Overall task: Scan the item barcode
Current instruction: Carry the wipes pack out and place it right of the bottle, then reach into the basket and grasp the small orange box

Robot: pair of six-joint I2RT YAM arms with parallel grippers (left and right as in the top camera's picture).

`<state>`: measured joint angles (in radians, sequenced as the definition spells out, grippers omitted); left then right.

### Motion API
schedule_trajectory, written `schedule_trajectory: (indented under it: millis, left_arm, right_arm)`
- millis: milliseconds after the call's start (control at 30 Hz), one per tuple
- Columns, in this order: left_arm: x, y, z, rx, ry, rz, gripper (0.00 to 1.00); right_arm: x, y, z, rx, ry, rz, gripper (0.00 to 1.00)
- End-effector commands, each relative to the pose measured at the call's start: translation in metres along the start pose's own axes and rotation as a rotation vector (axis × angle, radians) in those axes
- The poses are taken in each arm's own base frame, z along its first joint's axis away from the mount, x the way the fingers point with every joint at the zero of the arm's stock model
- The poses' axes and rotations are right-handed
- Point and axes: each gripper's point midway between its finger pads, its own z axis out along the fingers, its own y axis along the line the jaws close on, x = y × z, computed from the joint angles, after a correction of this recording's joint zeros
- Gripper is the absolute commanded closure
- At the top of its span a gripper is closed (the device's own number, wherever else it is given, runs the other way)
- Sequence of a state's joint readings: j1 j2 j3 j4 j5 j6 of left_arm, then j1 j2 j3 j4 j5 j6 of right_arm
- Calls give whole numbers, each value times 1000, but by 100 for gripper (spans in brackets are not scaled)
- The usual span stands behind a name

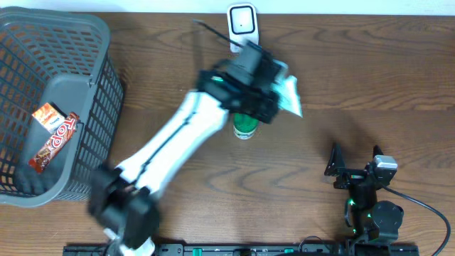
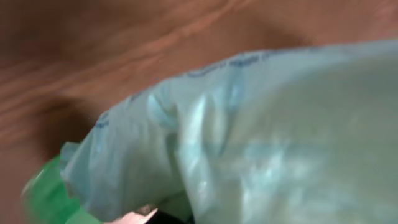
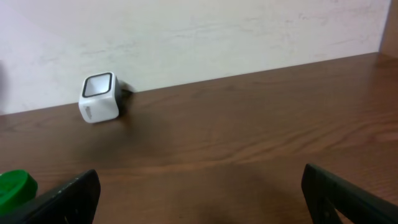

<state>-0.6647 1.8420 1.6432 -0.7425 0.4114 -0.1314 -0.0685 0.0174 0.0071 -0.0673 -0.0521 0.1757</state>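
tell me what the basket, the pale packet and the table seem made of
Basket: grey moulded plastic, matte, judging by its open lattice walls. Packet: likely thin pale-blue plastic film, glossy and creased. Table: brown wood or wood-look laminate, visible grain.

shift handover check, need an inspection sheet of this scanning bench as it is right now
surface: brown wooden table, no spills seen
job's things: white scanner at the far edge; pale blue packet held close in front of it, barcode not visible
clutter: green-capped bottle, partly hidden by the left arm; grey basket on the left holding a snack bar
grippers: left gripper shut on the packet; right gripper open, empty
cables: black lead on the left arm; black cable by the right arm's base
surroundings: pale wall behind the table
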Motion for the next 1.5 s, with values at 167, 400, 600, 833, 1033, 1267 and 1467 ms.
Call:
schedule_trajectory:
  millis: [167, 400, 600, 833, 1033, 1267, 1467]
  left_arm:
    - [30, 18, 99, -154, 116, 59, 92]
    - [31, 23, 109, -197, 120, 86, 45]
    - [-15, -3, 58, -168, -25, 158, 15]
    - [-67, -2, -69, -411, -340, 173, 2]
    - [-71, 36, -221, -743, -600, 91, 1]
    - [0, 133, -356, -1001, -700, -303, 1]
    - [118, 225, -427, -1195, -758, -977, 1]
  right_arm:
    - [1, 1, 0, -4, 2, 10, 1]
    - [1, 1, 0, -4, 2, 10, 1]
    - [1, 1, 0, -4, 2, 10, 1]
    - [1, 1, 0, -4, 2, 10, 1]
    - [1, 1, 0, -4, 2, 10, 1]
    - [1, 1, 0, -4, 2, 10, 1]
    - [1, 1, 0, -4, 2, 10, 1]
